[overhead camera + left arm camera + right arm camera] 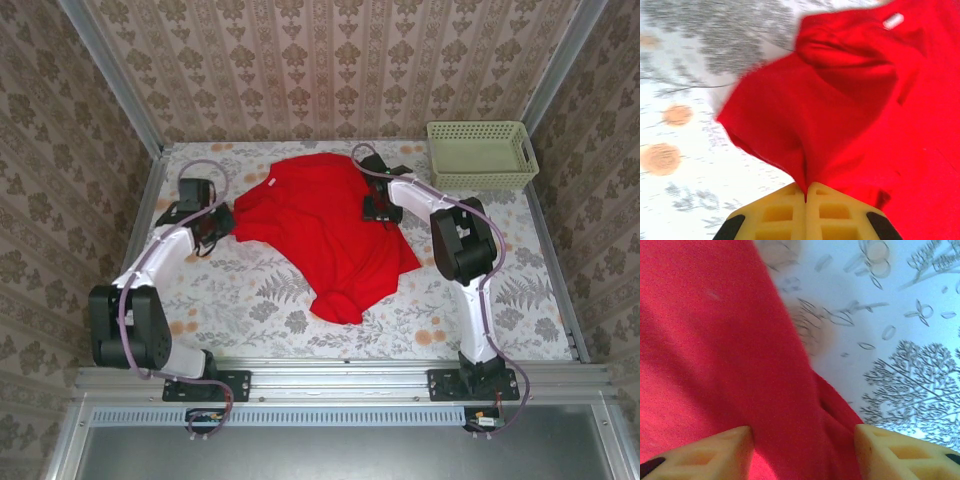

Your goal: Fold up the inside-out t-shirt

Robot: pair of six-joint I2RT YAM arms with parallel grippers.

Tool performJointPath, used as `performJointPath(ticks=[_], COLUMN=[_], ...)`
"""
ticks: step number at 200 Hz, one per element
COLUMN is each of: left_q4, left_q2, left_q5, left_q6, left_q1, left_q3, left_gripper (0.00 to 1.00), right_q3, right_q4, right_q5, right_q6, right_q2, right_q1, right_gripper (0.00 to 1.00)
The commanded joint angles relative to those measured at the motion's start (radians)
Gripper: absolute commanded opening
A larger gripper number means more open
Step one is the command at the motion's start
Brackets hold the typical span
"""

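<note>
The inside-out t-shirt (320, 230) lies rumpled in the middle of the table, bright red, with its lower end bunched toward the near side. My left gripper (228, 222) is at the shirt's left edge. In the left wrist view that gripper (806, 186) is shut on a pinched fold of the red cloth (855, 110), and a small white label (892, 21) shows farther up. My right gripper (382, 212) sits on the shirt's right side. In the right wrist view it (804, 432) stands open, its yellow fingers apart with the cloth's edge (715, 350) between them.
A pale green basket (480, 155) stands at the back right corner. The floral tablecloth (250, 300) shows around the shirt, and patterned walls close in the table on three sides.
</note>
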Motion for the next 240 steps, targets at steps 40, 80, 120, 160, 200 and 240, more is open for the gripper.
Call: performJointPath(ticks=[40, 80, 120, 160, 200, 240], left_q4=[0.017, 0.019, -0.014, -0.048, -0.109, -0.258], left_q2=[-0.043, 0.001, 0.018, -0.021, -0.028, 0.109], left_q5=[-0.009, -0.004, -0.016, -0.064, -0.077, -0.187], left_q6=[-0.058, -0.071, -0.070, -0.065, -0.034, 0.050], left_q1=[0.125, 0.131, 0.134, 0.147, 0.145, -0.086], left_q3=[-0.035, 0.010, 0.022, -0.008, 0.016, 0.240], left_gripper=[0.00, 0.00, 0.00, 0.00, 0.48, 0.83], right_q3=[-0.479, -0.739, -0.578, -0.250, 0.072, 0.255], right_q4=[0.051, 0.079, 0.034, 0.032, -0.061, -0.128], right_q5=[0.011, 0.005, 0.064, -0.003, -0.035, -0.032], right_q6=[0.142, 0.251, 0.136, 0.039, 0.007, -0.035], right_q2=[-0.314, -0.557, -0.641, -0.433, -0.136, 0.035], right_q1=[-0.010, 0.124, 0.045, -0.068, -0.120, -0.142], right_gripper=[0.31, 0.32, 0.56, 0.59, 0.57, 0.59])
